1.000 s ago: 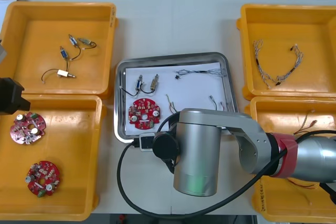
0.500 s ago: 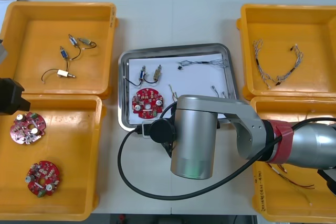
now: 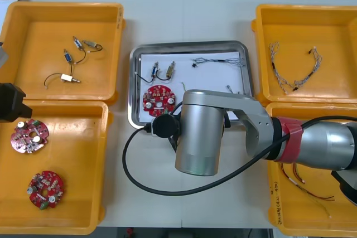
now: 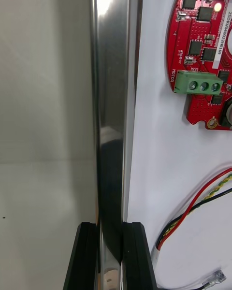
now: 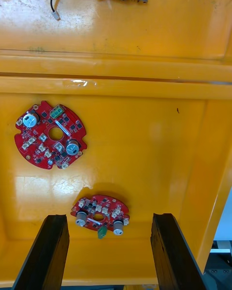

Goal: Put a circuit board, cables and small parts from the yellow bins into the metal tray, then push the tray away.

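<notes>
Right gripper point(image 4: 110, 229) is down at the metal tray point(image 3: 189, 44), its two black fingers pinched onto the shiny rim, one outside on the table side and one inside on the white liner. So that's a clamp on the rim itself, not a loose nudge. From above, the right arm reaches in across the tray's near edge toward the left-hand corner, hiding the hold, so I judge that to be the side it has. The tray sits mid-table between the yellow bins point(image 3: 61, 4), and it's loaded: a round red circuit board point(image 3: 159, 97) just inside the rim near the fingers, small metal parts point(image 3: 164, 72) beyond it, a twisted blue and white cable point(image 3: 217, 61) toward the far side, and a red and yellow cable point(image 4: 203, 198) trailing close to the inner finger. Here's what matters for the push: the tray's long axis runs side to side across the table, the jaws hold its near long side, and bare table lies beyond the far rim, so the shove goes straight away from the robot. Holding off-centre could swing the tray. Left gripper point(image 5: 108, 222) hangs with fingers spread wide over the near left bin — out of this one.
</notes>
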Robot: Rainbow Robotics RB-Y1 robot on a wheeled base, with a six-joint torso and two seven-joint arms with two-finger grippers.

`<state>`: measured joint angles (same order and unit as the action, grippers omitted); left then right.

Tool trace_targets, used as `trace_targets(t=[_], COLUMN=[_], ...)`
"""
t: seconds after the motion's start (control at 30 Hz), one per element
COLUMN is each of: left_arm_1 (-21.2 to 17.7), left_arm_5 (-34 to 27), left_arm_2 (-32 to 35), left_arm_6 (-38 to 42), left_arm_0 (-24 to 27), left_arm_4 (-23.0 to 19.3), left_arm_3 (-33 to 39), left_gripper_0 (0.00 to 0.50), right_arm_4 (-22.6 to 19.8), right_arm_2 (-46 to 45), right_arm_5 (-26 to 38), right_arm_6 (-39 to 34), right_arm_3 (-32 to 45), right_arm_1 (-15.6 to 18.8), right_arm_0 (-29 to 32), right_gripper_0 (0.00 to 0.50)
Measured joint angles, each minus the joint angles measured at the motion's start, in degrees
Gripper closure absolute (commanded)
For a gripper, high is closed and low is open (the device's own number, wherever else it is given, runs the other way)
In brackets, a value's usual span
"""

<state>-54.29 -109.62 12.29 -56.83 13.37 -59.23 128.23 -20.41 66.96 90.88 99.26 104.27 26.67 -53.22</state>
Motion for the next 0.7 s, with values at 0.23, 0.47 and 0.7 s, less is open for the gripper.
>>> trace_targets(t=[0.23, 0.47, 0.7], left_arm_1=[0.0, 0.0, 0.0], left_arm_5=[0.0, 0.0, 0.0], left_arm_2=[0.0, 0.0, 0.0], left_arm_6=[0.0, 0.0, 0.0], left_arm_0=[0.0, 0.0, 0.0], left_arm_4=[0.0, 0.0, 0.0], left_arm_3=[0.0, 0.0, 0.0], left_gripper_0=[0.0, 0.0, 0.0], right_arm_4=[0.0, -0.1, -0.1], right_arm_2=[0.0, 0.0, 0.0], right_arm_5=[0.0, 0.0, -0.1], right_arm_6=[-1.3, -1.3, -1.3], right_arm_3=[-0.7, -3.8, -6.0], right_arm_1=[-0.4, -1.7, -2.7], right_arm_0=[-0.9, -2.5, -4.3], right_gripper_0=[0.5, 0.5, 0.5])
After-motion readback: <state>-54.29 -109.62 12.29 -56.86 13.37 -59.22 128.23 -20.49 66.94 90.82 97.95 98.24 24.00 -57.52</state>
